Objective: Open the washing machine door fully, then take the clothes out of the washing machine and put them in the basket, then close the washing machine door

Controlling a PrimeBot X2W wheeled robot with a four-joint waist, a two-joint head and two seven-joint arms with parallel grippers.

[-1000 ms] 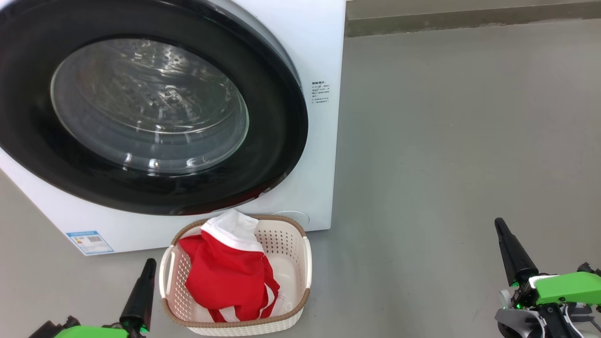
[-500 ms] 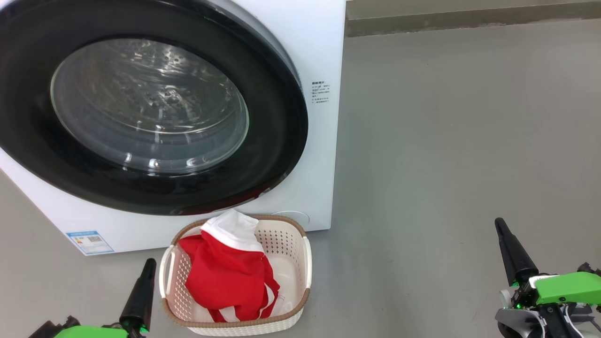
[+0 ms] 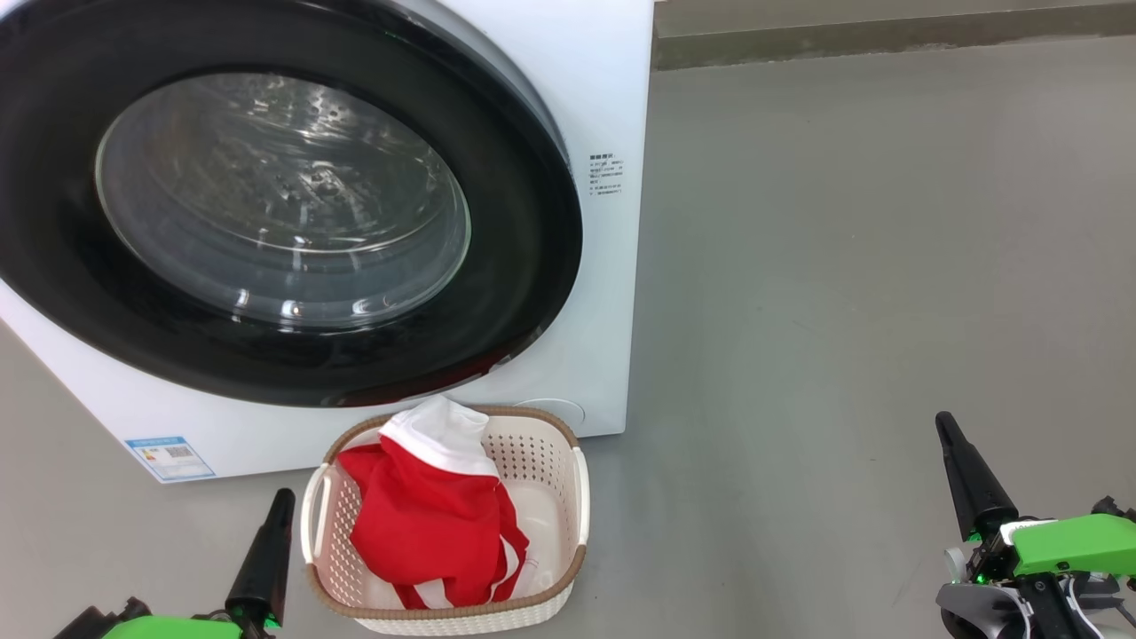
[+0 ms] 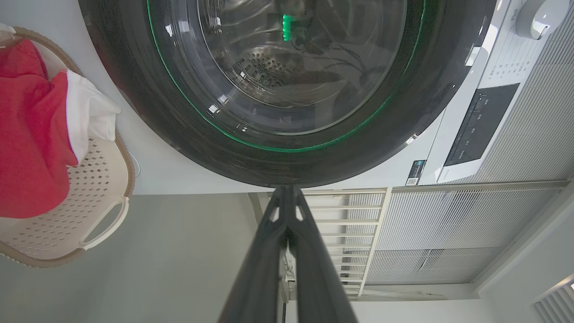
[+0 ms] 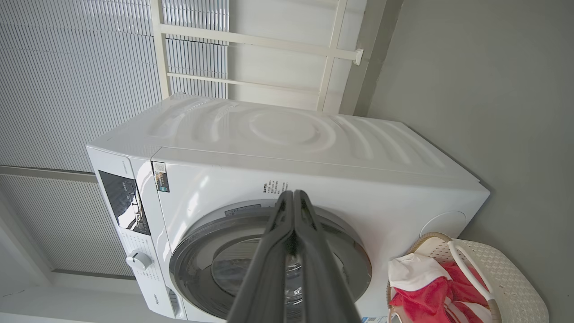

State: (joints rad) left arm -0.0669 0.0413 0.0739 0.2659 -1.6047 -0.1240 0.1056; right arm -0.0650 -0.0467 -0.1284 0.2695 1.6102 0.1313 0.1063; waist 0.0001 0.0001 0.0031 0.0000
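Both our sets of jaws are shut and empty: left gripper (image 3: 283, 497) at lower left just beside the basket (image 3: 581, 497) holding the clothes (image 3: 426, 524), right gripper (image 3: 944, 424) well apart at lower right, door (image 3: 524, 266) above seemingly closed.

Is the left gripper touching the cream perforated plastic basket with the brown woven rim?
Apart. The head view shows a strip of grey floor between the left gripper and the basket, beside its side handle.
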